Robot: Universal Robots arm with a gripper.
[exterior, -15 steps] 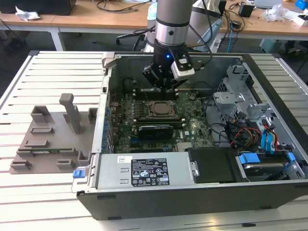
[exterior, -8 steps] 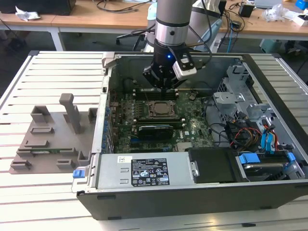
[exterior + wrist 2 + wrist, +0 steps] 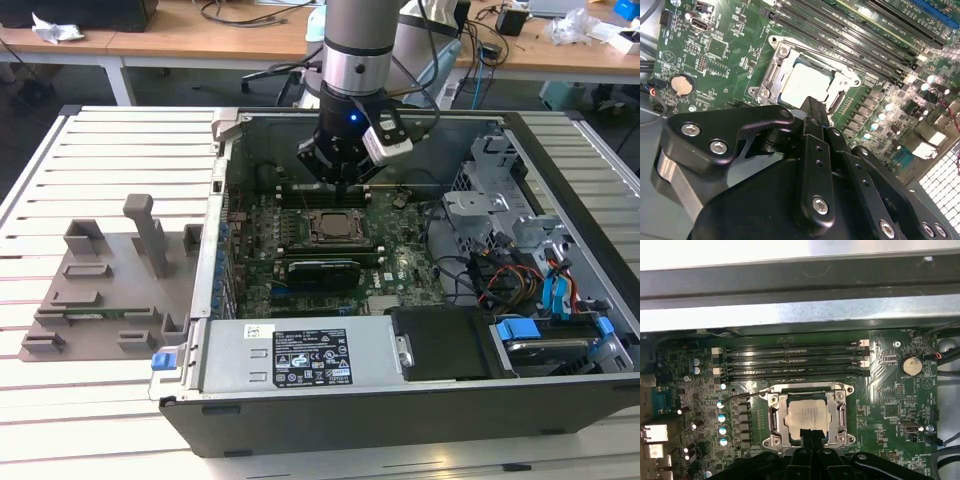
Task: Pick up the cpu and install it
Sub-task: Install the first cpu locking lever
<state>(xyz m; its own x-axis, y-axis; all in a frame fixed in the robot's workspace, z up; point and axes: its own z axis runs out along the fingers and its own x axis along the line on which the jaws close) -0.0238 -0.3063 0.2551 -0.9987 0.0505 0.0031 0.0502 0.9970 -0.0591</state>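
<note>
Gripper: the gripper [image 3: 340,185] hangs inside the open computer case [image 3: 400,425], over the motherboard [image 3: 405,262]. In both wrist views its fingers [image 3: 812,112] are pressed together with no gap, and nothing is held between them.
Cpu: the cpu [image 3: 333,226] lies flat in the socket frame [image 3: 774,415], its pale silver top facing up [image 3: 805,85].
Gripper to cpu: in the first wrist view the gripper tip [image 3: 809,432] sits at the edge of the cpu [image 3: 807,415]. Whether it touches the chip or hovers just above it is hard to tell.
Memory slots: a row of long dark memory slots [image 3: 790,362] runs just beside the socket frame.
Coin cell: a round coin cell [image 3: 910,365] sits on the motherboard, well apart from the socket frame.
Black card: a black card [image 3: 318,272] stands near the socket frame, towards the power supply [image 3: 300,360].
Tabletop: the computer case rests on a slatted tabletop [image 3: 100,150]. A grey fixture [image 3: 110,290] lies at the exterior view's left of the case.
</note>
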